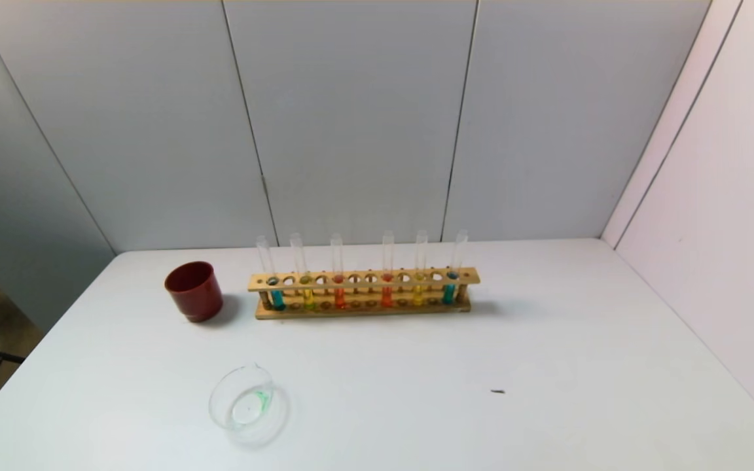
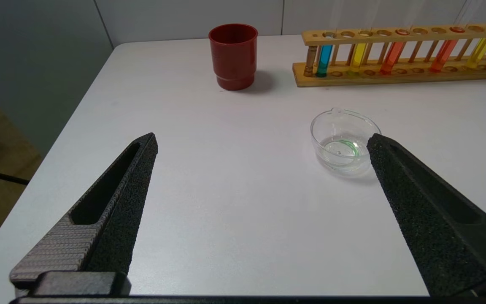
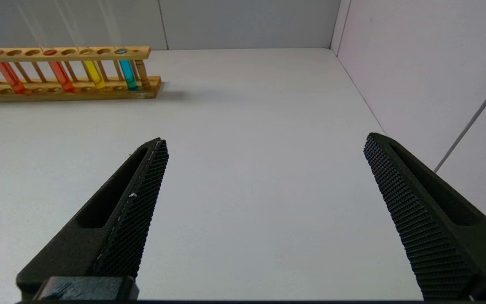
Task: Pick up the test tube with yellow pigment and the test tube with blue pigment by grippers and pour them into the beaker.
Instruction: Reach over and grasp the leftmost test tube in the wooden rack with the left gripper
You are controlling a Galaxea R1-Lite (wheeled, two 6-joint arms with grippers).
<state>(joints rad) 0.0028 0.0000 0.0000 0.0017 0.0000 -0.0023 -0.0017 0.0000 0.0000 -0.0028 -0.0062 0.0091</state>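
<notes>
No readable writing or brand marks on anything I can see. My left gripper is spread wide, empty, touching nothing, hovering over the white table near its front-left part; beaker sits just ahead, btwn my fingertips in the left wrist view but farther off, w/ a faint green trace at its bottom. My right gripper is likewise wide open, holding nothing, over bare table toward the right side, well apart from the rack. Neither arm shows in the head view. Wooden rack stands along the back-centre of the table w/ six tubes upright in it. From my left: test tube with blue pigment at the left end, then test tube with yellow pigment right beside it, lime-yellow; two orange-red tubes mid-rack; a deeper golden-yellow tube; a second blue tube at the right end. Dark red cup stands just left of the rack, apart from it. Beaker is in front of the cup, toward the near edge, well apart from the rack.
</notes>
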